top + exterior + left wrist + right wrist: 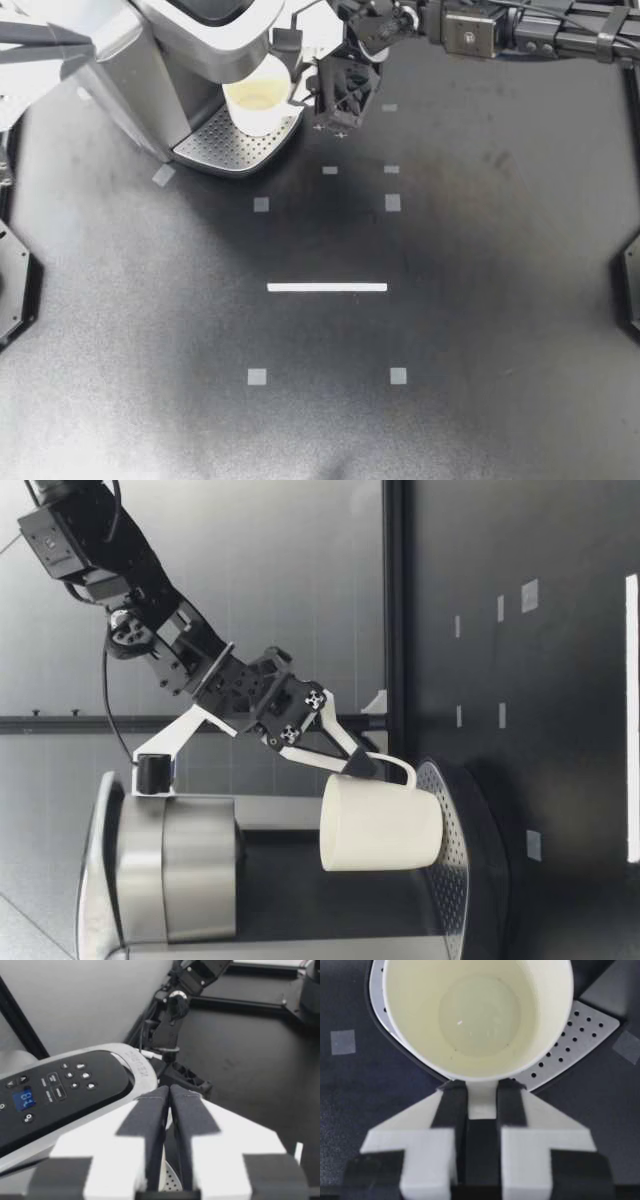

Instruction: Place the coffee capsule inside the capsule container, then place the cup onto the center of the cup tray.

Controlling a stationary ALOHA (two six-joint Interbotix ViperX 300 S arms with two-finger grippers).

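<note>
Over cup tray [220, 148], cup [258, 100] hung by handle, pinched between right gripper [305, 88] fingers for centering; contact unclear. Left gripper [167, 1091] fingers pressed together, empty, over machine [150, 70]. Capsule unseen.

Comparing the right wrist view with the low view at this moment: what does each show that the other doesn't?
Only the right wrist view: the pale inside of the cup, seen through its mouth. Only the low view: the cup's outer wall, upright below the coffee machine's head, and my right arm reaching down. Both: my right pincer shut on the cup's handle, with the perforated cup tray under the cup.
</note>
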